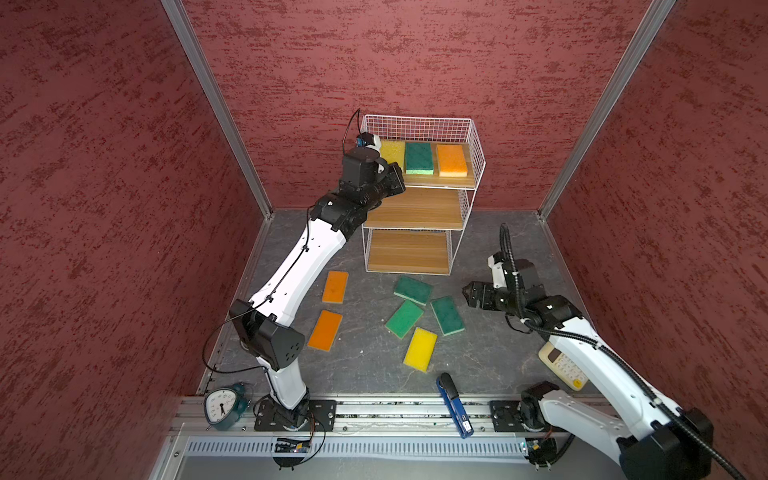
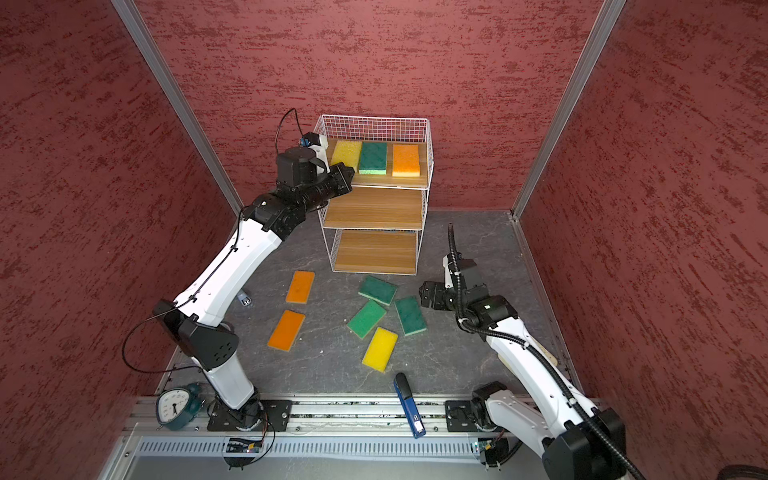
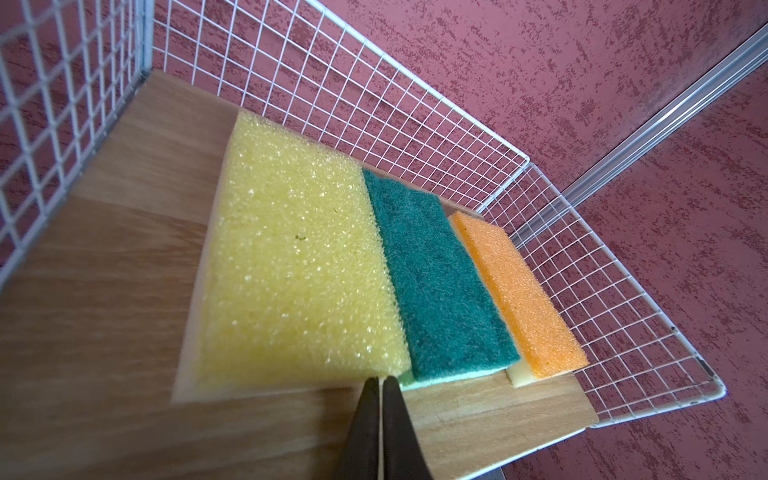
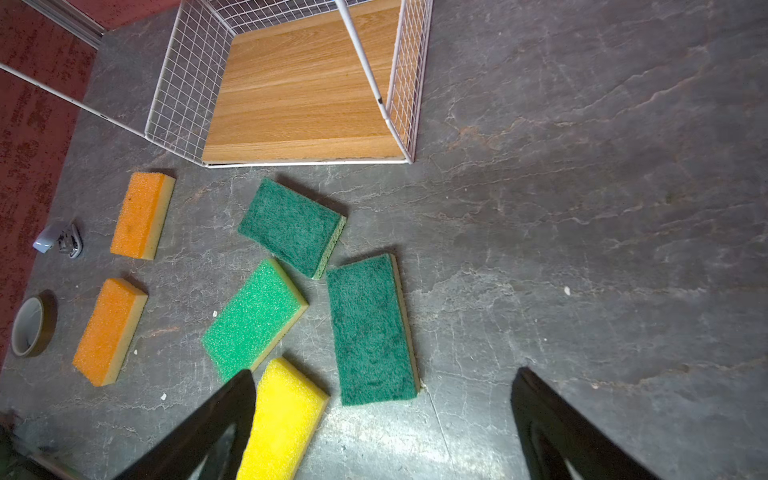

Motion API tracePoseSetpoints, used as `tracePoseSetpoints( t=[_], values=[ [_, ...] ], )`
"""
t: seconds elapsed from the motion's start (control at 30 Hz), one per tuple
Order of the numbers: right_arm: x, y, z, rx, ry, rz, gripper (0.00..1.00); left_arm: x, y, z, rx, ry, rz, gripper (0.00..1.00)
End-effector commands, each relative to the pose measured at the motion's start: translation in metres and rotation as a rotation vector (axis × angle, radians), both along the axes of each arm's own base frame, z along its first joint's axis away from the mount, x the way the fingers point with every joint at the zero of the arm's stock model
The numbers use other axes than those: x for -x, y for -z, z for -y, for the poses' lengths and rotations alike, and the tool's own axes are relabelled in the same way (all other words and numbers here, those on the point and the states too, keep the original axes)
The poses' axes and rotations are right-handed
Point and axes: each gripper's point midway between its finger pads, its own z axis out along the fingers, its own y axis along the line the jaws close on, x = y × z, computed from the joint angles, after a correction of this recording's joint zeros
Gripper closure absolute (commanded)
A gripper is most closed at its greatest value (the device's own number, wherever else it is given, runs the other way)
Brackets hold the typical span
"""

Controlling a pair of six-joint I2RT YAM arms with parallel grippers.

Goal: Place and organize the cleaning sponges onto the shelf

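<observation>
Shelf: three-tier white wire-grid rack with light wooden boards, upright at 12 o'clock of the counter; middle and bottom boards bare.

Top board carries three sponges flat in a row; shelved yellow sponge at 9 o'clock, touching the shelved green sponge at centre; shelved orange sponge at 3 o'clock, a gap apart.

Six more lie on the counter before the shelf; loose green sponges clustered at centre; loose yellow sponge at their 6 o'clock; loose orange sponges at their 9 o'clock, apart from each other.

Left fingers pressed together, holding nothing; tips at the near edge where the shelved yellow and green sponges meet; contact cannot be told.

Right fingers spread wide, empty, above the counter at 3 o'clock of the green cluster.

Counter dark grey, stone-veined; walls dull red, rough-textured, with metal corner posts.
</observation>
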Motion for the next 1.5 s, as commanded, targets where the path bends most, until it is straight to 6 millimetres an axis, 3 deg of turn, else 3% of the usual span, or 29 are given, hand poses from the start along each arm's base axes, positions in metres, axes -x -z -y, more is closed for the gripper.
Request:
tracePoseSetpoints(
  t=[0.0,0.27,0.5,0.73,0.9,1.03,1.23,1.47],
  values=[
    [-0.006,-0.004,0.004,0.006,0.015,0.031,0.03,0.005,0.000,-0.009,-0.027,-0.020,0.003,0.90],
    [-0.008,-0.005,0.001,-0.002,0.006,0.033,0.03,0.029,-0.027,-0.027,-0.078,-0.038,0.047,0.80],
    [-0.009,-0.010,-0.002,-0.003,-0.015,0.047,0.03,0.034,-0.045,-0.035,-0.147,-0.042,0.033,0.73],
    [-0.014,-0.042,-0.004,-0.005,-0.038,0.115,0.08,0.037,-0.049,-0.038,-0.156,-0.049,0.038,0.70],
    [-0.016,-0.088,-0.012,0.020,-0.050,0.189,0.19,0.053,-0.057,-0.057,-0.185,-0.089,0.052,0.68],
    [-0.016,-0.135,-0.031,0.030,-0.077,0.271,0.19,0.077,-0.060,-0.086,-0.202,-0.152,0.063,0.65],
    [-0.018,-0.215,-0.085,0.001,-0.163,0.397,0.20,0.109,-0.036,-0.135,-0.164,-0.215,0.012,0.63],
    [-0.036,-0.302,-0.150,-0.130,-0.304,0.537,0.33,0.122,0.007,-0.175,-0.084,-0.216,-0.097,0.63]
  ],
)
